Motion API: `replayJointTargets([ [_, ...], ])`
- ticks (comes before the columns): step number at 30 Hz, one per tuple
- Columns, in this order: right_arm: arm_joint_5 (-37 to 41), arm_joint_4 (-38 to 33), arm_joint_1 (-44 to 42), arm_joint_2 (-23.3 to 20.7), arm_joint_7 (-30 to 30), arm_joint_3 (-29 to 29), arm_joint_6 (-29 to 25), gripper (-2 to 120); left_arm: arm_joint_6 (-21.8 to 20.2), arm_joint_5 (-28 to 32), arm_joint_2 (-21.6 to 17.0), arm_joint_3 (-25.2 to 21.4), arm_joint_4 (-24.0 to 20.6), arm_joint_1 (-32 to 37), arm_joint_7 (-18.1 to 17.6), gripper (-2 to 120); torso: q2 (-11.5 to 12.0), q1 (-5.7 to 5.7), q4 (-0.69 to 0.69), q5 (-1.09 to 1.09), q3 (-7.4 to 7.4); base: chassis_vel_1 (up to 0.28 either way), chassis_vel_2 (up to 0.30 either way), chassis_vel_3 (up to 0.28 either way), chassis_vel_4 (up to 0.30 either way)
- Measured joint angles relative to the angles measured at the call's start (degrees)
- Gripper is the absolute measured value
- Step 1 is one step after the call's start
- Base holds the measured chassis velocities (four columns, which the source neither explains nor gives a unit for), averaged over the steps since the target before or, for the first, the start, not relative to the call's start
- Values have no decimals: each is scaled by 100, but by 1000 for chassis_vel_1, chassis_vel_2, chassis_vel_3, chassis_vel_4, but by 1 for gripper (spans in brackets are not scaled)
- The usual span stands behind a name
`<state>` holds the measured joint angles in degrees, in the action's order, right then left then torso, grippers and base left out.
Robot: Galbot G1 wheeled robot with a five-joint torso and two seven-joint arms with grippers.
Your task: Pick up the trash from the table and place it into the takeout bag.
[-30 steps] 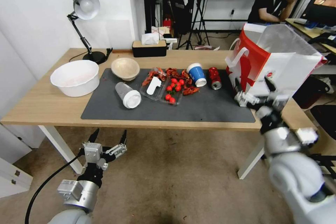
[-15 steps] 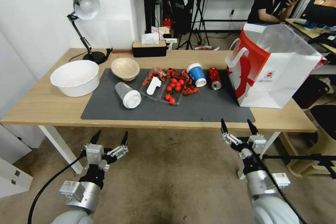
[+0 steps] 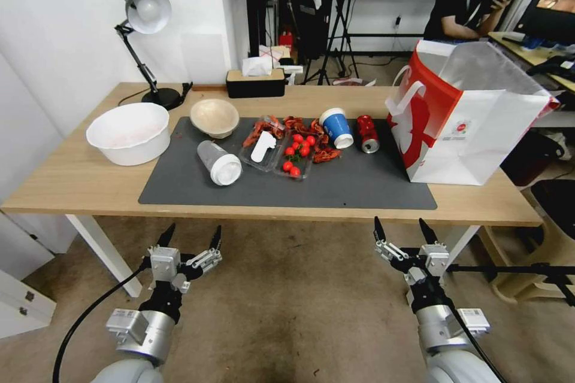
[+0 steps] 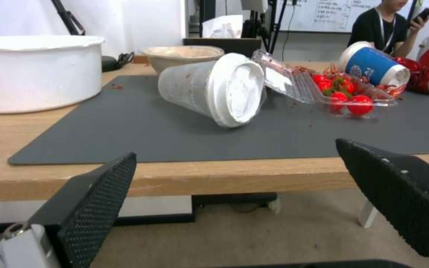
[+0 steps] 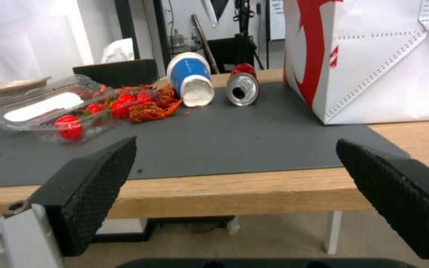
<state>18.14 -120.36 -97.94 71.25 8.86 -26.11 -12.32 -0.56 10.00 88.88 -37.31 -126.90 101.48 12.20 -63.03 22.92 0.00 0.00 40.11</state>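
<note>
My left gripper point(image 3: 190, 239) and right gripper point(image 3: 400, 232) hang spread wide below the table point(image 3: 78, 179) edge. Takeout bag point(image 3: 473, 114) stands upright.

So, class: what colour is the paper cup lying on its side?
Blue with a white rim; clearest in the right wrist view.

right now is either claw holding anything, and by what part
Nothing is held. The left claw and the right claw are both open and empty, below the table's near edge.
</note>
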Motion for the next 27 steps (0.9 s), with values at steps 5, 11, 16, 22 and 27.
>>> replayJointTargets([
  [5, -14, -10, 15, 23, -4, -8, 2, 100, 1, 1, -13, -34, -3, -16, 4, 100, 0, 0, 0, 0, 0, 0, 0, 0, 0],
  [11, -60, -35, 73, 40, -7, -7, 99, 100, 26, 21, -35, -87, -5, -35, 41, 100, 1, 0, 0, 0, 0, 0, 0, 0, 0],
  [16, -58, -141, 234, 6, -2, 57, 347, 100, 17, 27, -40, -66, 6, -54, 34, 100, 1, 0, 0, 0, 0, 0, 0, 0, 0],
  [22, -37, -235, 555, -141, 53, 140, 758, 100, 11, 27, -38, -50, 3, -46, 31, 100, 1, 0, 0, 0, 0, 0, 0, 0, 0],
  [27, 81, -328, 1060, -341, 186, 256, 1230, 100, 9, 50, -46, -78, -19, -38, 28, 100, 1, 0, 0, 0, 0, 0, 0, 0, 0],
])
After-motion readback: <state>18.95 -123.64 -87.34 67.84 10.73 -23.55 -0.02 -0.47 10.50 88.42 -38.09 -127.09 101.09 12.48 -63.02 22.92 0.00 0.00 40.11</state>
